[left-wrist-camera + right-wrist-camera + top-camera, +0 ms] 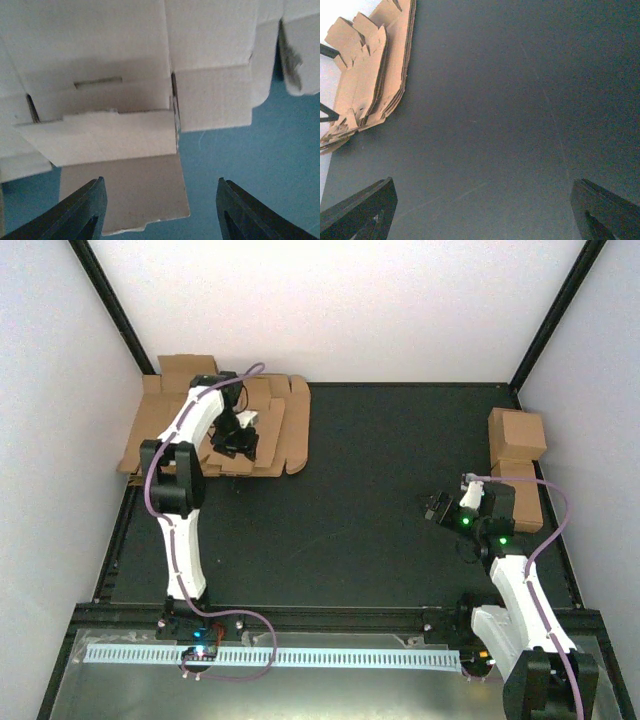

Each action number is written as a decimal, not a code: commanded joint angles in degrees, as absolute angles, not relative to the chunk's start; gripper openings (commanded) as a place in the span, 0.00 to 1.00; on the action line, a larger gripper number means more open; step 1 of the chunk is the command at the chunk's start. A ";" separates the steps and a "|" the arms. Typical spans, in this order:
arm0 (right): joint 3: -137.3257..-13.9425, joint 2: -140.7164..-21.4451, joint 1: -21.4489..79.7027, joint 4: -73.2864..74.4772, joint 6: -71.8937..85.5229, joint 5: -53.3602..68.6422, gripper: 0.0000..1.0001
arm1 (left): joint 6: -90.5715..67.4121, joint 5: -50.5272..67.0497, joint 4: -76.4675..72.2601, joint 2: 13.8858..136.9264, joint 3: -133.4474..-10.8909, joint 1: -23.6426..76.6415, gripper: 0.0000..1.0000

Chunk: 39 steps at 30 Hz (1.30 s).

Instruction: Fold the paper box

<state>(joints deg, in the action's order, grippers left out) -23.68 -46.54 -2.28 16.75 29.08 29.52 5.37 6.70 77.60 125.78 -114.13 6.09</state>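
Observation:
The paper box (268, 425) lies as a flat brown cardboard sheet on top of a stack at the back left of the black mat. In the left wrist view its tabbed flaps and a slot show close up (105, 135), with one flap (130, 195) reaching out between my fingers. My left gripper (238, 443) hovers low over the stack's near edge. Seen from its own wrist, the left gripper (160, 180) is open, its fingers wide of the flap. My right gripper (436, 508) is open above bare mat at the right, and in the right wrist view the gripper (482, 181) has nothing between its fingers.
Flat brown blanks make up the stack (370, 75) under the top sheet, against the left wall. Two finished brown cartons (517, 435) (520, 498) sit by the right wall behind the right arm. Black frame posts stand at the back corners.

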 commanded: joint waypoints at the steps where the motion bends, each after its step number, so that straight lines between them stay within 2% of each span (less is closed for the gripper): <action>1: -24.96 -46.63 -2.15 15.83 30.21 30.36 0.98 | 3.71 4.65 78.12 122.61 -110.09 6.07 0.63; 3: -25.46 -47.03 -2.15 15.60 30.32 30.57 0.98 | 3.42 3.33 76.58 121.14 -108.67 6.07 0.63; 9: -26.19 -48.15 -2.16 15.42 30.32 30.76 0.98 | 1.05 2.24 71.65 118.46 -107.70 6.12 0.74; 13: -26.19 -47.88 -2.18 15.38 30.46 30.64 0.98 | -4.27 -3.36 66.18 115.83 -104.34 5.94 0.87; 16: -26.19 -47.56 -2.14 15.51 30.50 30.59 0.98 | -7.24 -3.22 58.87 111.97 -98.13 5.63 0.98; 30: -26.02 -48.11 -2.11 15.12 30.42 30.76 0.98 | -13.29 -0.12 38.04 106.79 -81.85 5.22 0.99; 35: -26.27 -48.33 -2.07 15.13 30.15 30.65 0.98 | -16.81 0.65 29.82 102.02 -75.04 3.12 0.99; 39: -26.30 -48.75 -2.11 15.02 30.28 30.67 0.98 | -20.05 5.60 23.49 97.70 -69.04 -0.15 0.99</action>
